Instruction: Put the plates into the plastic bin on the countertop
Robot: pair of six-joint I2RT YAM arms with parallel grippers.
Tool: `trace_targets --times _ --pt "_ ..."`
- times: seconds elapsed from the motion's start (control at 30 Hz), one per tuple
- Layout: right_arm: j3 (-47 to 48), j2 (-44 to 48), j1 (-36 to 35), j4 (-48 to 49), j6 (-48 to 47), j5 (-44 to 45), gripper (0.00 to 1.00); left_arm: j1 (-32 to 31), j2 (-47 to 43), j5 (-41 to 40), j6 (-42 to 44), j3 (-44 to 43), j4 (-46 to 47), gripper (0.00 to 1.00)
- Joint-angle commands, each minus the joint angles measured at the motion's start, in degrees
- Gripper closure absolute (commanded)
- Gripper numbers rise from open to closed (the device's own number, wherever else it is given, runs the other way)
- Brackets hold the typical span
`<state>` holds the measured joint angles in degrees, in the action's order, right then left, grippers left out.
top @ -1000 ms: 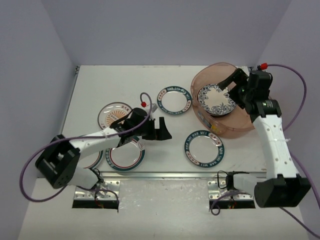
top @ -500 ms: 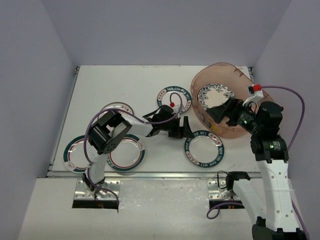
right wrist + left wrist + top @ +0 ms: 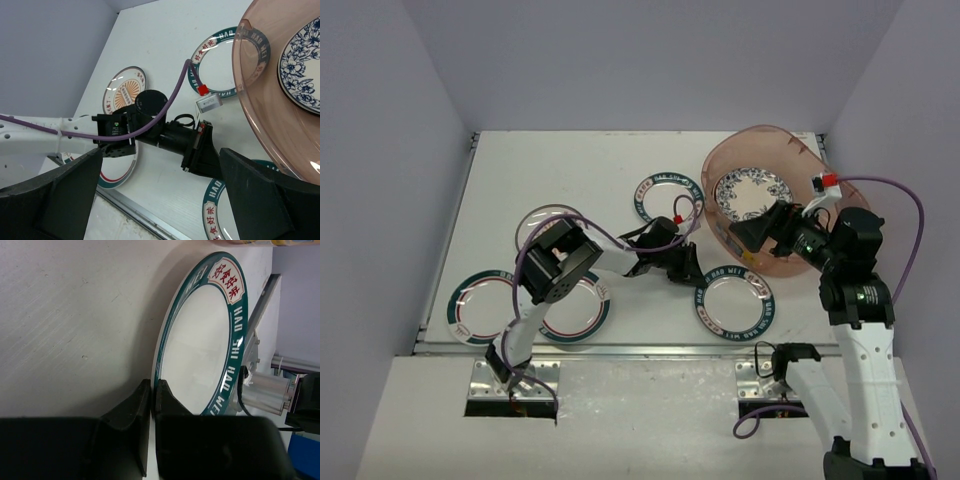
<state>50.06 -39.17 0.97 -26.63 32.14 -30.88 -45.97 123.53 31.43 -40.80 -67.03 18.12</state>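
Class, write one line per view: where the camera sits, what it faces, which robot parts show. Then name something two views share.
Top external: fixed above and behind the bases, looking down on the countertop; both arms show.
Left wrist: low over the countertop, looking along the left gripper, jaws shut on the rim of a teal-rimmed plate.
Right wrist: raised beside the plastic bin, looking down toward the left arm between the open jaws of the right gripper.
Shared: top and right wrist both show the blue floral plate in the bin.

Both arms, as we see them: white tubular link shells [image 3: 868, 350], black boxy joint housings [image 3: 556, 268], purple cables [image 3: 30, 122] ending in red-capped connectors [image 3: 202, 90]. The left gripper [image 3: 152, 390] bears matte black wedge-shaped fingers [image 3: 127, 412].
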Motion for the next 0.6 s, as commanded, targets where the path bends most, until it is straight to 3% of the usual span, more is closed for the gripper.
trace_targets --times 0.0,0.17,0.27,0.3,0.37,0.57 --pt "-0.85 0.66 -0.01 2.81 -0.41 1.26 0.01 -0.52 -3.81 -3.57 2.92 5.41 -2.03 1.00" --pt "-0.74 -1.88 -0.01 1.48 -1.01 1.01 0.01 3.08 -29.34 -13.05 0.45 21.22 -1.86 1.00" --pt "-1.88 -3.60 -0.01 4.43 -2.24 -6.13 0.01 8.37 -46.21 -14.54 -0.59 28.19 -3.93 1.00" --pt "-1.90 -3.63 -0.01 4.48 -2.51 -8.22 0.01 8.44 -46.44 -14.30 -0.60 28.26 -4.64 1.00" --pt "-3.79 -6.34 -0.09 9.19 -2.70 -15.60 0.01 13.01 -57.76 -10.43 -0.43 30.08 -5.97 1.00" --pt "-4.89 -14.65 -4.65 15.67 -1.03 -18.51 0.01 20.58 -67.08 1.26 -2.51 29.03 -7.47 1.00"
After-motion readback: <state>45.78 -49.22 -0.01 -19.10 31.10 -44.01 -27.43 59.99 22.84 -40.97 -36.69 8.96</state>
